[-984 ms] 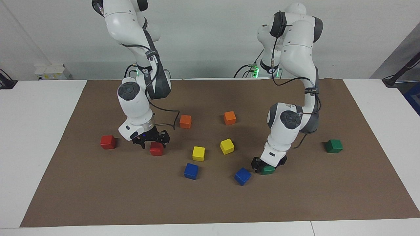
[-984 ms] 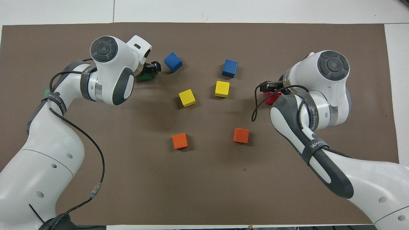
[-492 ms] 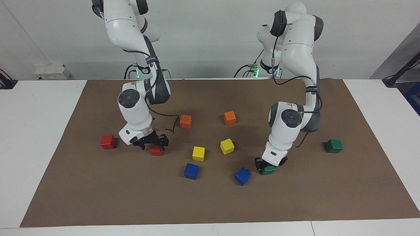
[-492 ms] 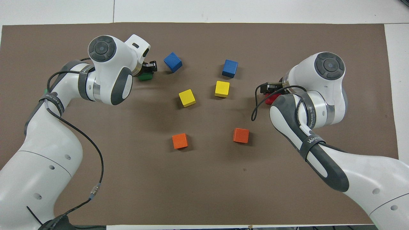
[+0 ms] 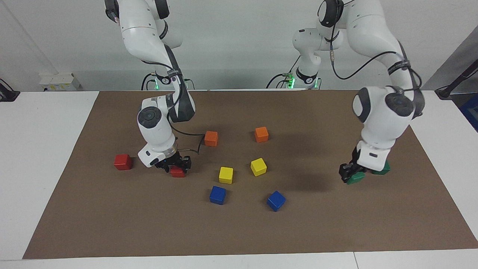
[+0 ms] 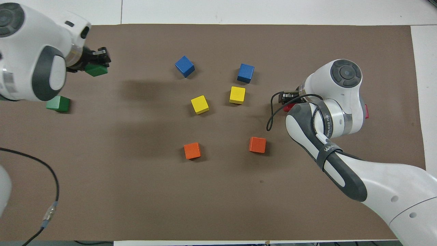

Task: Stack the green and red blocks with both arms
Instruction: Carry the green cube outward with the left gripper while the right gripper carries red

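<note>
Left pincer [image 5: 349, 176]: clamped on a green block [image 5: 355, 178], which is lifted over the mat [image 5: 336, 231], just beside the second green block [image 5: 381, 168] that sits on the mat at the left arm's end of the table [image 5: 37, 149].

Right pincer [image 5: 175, 164]: down at a red block [image 5: 177, 172] on the mat. Fingers straddle it, but I cannot tell whether they've bitten yet. Second red block [image 5: 123, 161] lies toward the right arm's end, apart from it.

Orange blocks [image 5: 211, 138], yellow blocks [image 5: 226, 175] and blue blocks [image 5: 217, 195] are mid-table; not ours.

Handling, my read: small rigid matte cubes, likely light, not fragile, decent friction. Grip two opposite flat faces, centred, fingers square to the faces. A corner grip would twist the cube.

Next call: carry green over its twin, align edges, lower flat. An off-centre drop could tip or nudge the lower cube.
</note>
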{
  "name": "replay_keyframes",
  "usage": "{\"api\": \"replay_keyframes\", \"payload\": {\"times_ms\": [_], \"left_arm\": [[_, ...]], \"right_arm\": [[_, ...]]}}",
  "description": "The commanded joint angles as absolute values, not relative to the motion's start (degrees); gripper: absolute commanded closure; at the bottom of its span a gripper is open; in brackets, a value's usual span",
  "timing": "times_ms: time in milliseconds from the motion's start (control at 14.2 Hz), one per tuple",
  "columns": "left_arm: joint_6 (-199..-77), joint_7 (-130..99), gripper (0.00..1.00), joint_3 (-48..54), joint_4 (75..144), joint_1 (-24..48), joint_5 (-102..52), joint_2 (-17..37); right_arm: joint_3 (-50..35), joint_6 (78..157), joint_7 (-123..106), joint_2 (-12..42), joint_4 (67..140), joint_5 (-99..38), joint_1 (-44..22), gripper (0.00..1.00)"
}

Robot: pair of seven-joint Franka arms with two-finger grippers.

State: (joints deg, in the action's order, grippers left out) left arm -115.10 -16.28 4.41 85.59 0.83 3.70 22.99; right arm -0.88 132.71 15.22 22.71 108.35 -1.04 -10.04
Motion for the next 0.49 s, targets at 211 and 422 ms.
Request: {"api": "replay_keyframes", "payload": {"times_ms": [211, 422], "left_arm": [[-114.4, 11.6, 1.00, 5.0, 93.9, -12.7, 2.8, 17.2], [-122.9, 17.6, 1.00, 5.0, 103.5, -15.5, 2.7, 14.0]], "right_arm": [[-1.0, 116.8, 9.5, 15.6, 103.8, -1.2, -4.2, 1.00], [-0.9, 112.4, -0.2, 11.4, 103.1, -1.1, 2.7, 1.00]]}}
